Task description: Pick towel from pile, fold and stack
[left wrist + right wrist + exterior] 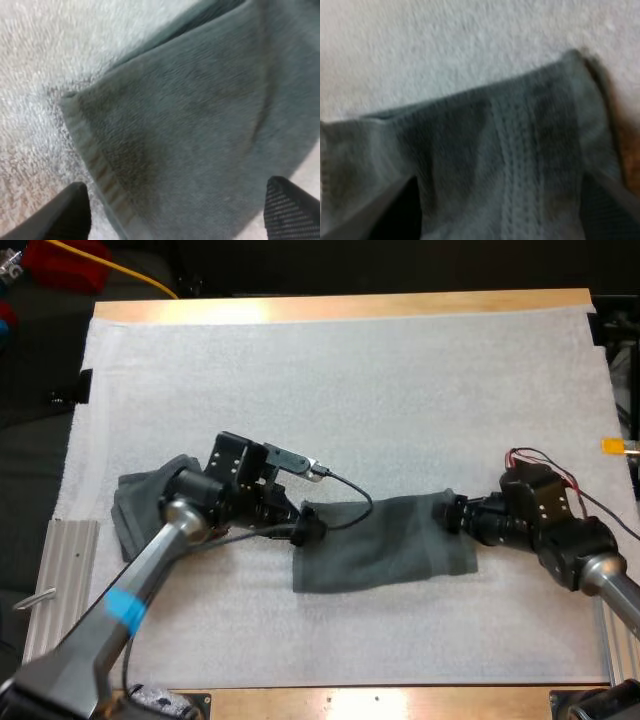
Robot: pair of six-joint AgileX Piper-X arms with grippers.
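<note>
A dark grey-green towel (383, 542) lies flat, folded to a rectangle, in the middle of the white mat (350, 390). My left gripper (308, 530) is at its left edge. In the left wrist view the left gripper (182, 215) is open, its fingers (75, 215) standing apart over a hemmed corner of the towel (190, 135). My right gripper (450, 513) is at the towel's far right corner. It is open too (495, 210), with the towel's edge (520, 150) lying between its spread fingers (612, 207). A crumpled towel (138, 508) lies at the left, partly under my left arm.
The mat's far half is bare. A wooden table edge (340, 308) runs along the far side. A ribbed metal plate (68, 580) sits at the mat's left near corner.
</note>
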